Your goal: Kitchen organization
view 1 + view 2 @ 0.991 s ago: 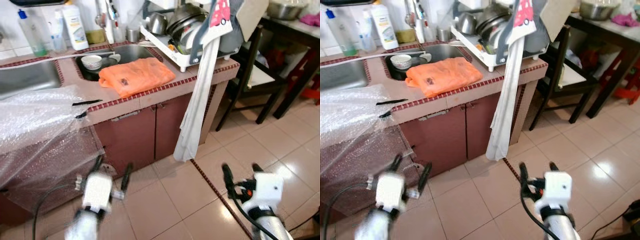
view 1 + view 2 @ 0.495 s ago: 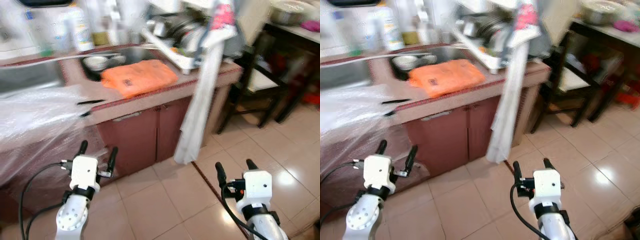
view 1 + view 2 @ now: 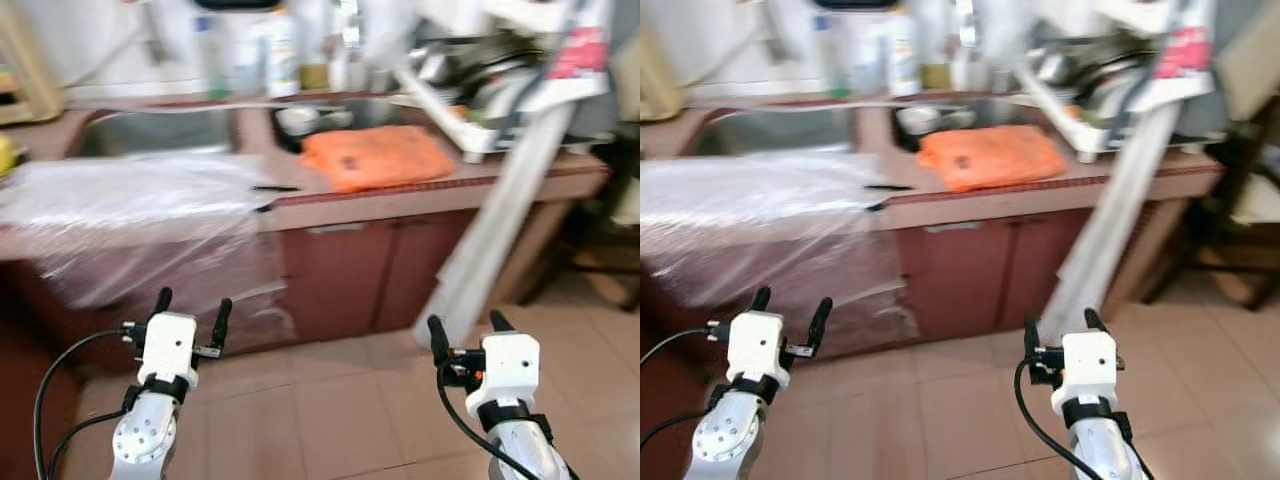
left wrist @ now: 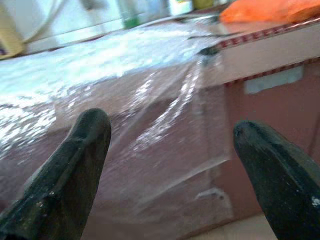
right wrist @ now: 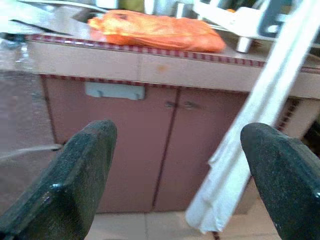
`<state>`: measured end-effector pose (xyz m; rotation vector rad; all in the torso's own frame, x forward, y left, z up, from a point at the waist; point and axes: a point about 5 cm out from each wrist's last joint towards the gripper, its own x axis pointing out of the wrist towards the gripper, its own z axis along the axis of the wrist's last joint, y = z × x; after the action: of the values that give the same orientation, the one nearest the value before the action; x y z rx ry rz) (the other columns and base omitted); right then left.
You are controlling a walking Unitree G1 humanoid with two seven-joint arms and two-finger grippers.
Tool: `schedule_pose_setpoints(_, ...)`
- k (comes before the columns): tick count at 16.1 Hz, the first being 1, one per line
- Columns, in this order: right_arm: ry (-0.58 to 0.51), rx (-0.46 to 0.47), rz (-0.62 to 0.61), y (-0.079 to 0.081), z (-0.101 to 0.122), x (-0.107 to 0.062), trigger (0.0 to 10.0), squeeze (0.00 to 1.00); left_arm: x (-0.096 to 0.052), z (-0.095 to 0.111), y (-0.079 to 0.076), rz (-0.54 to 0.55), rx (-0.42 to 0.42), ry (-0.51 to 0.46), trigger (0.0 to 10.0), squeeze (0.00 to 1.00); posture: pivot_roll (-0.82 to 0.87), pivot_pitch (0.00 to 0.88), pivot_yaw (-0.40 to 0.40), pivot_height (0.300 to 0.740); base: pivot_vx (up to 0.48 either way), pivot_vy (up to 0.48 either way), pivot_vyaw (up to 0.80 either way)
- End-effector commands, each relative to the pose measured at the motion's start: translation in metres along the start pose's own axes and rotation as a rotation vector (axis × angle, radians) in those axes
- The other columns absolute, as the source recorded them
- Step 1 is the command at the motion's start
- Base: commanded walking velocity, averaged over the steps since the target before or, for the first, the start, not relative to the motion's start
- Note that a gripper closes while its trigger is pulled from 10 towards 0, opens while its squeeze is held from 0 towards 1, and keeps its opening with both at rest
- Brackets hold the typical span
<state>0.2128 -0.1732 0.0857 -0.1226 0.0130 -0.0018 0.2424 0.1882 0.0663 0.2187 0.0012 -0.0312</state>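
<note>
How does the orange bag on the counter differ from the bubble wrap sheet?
The orange bag is opaque, compact and lies wholly on the countertop; the bubble wrap is see-through, much larger, and spills over the counter edge, hanging down the cabinet front. The bag lies beside the dish rack. Both are soft plastic.

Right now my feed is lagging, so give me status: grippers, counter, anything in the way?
Left gripper and right gripper open, empty, low before cabinets. Orange bag on counter. Bubble wrap draped over edge; white towel hanging.

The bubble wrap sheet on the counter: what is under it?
The bubble wrap covers the counter edge and hangs over the cabinet front, whose reddish surface shows through. Whether anything smaller lies beneath cannot be told.
</note>
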Motion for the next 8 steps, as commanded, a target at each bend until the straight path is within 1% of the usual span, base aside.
schedule_pose_setpoints(1, 0.002, -0.001, -0.013, -0.003, 0.000, 0.000, 10.0, 0.00, 0.003, 0.003, -0.001, -0.015, 0.006, -0.001, 10.0, 0.00, -0.01, 0.018, 0.012, 0.740, 0.000, 0.000, 0.80)
schedule_pose_setpoints(2, 0.004, -0.002, -0.016, -0.003, 0.000, 0.000, 10.0, 0.00, 0.004, 0.002, -0.002, -0.020, -0.003, 0.014, 10.0, 0.00, -0.01, 0.018, 0.012, 0.740, 0.000, 0.000, 0.77)
schedule_pose_setpoints(3, 0.008, 0.002, -0.025, -0.005, 0.000, 0.000, 10.0, 0.00, 0.009, 0.002, -0.003, -0.025, -0.056, 0.056, 10.0, 0.00, -0.02, 0.022, 0.011, 0.740, 0.000, 0.000, 0.74)
schedule_pose_setpoints(4, 0.007, 0.008, -0.028, -0.005, 0.000, 0.000, 10.0, 0.00, 0.010, 0.004, -0.004, -0.033, -0.061, 0.056, 10.0, 0.00, -0.02, 0.022, 0.011, 0.740, 0.000, 0.000, 0.41)
schedule_pose_setpoints(6, 0.003, 0.032, -0.032, -0.005, 0.001, 0.001, 10.0, 0.00, 0.012, 0.007, -0.007, -0.055, -0.077, 0.052, 10.0, 0.00, -0.02, 0.026, 0.014, 0.740, 0.000, 0.000, 0.00)
schedule_pose_setpoints(7, 0.002, 0.036, -0.036, -0.004, 0.001, 0.002, 10.0, 0.00, 0.013, 0.009, -0.009, -0.061, -0.056, 0.050, 10.0, 0.00, -0.02, 0.023, 0.020, 0.740, 0.000, 0.000, 0.00)
schedule_pose_setpoints(8, 0.000, 0.041, -0.038, -0.003, 0.001, 0.002, 10.0, 0.00, 0.014, 0.009, -0.009, -0.061, -0.056, 0.054, 10.0, 0.00, -0.02, 0.020, 0.022, 0.740, 0.000, 0.000, 0.00)
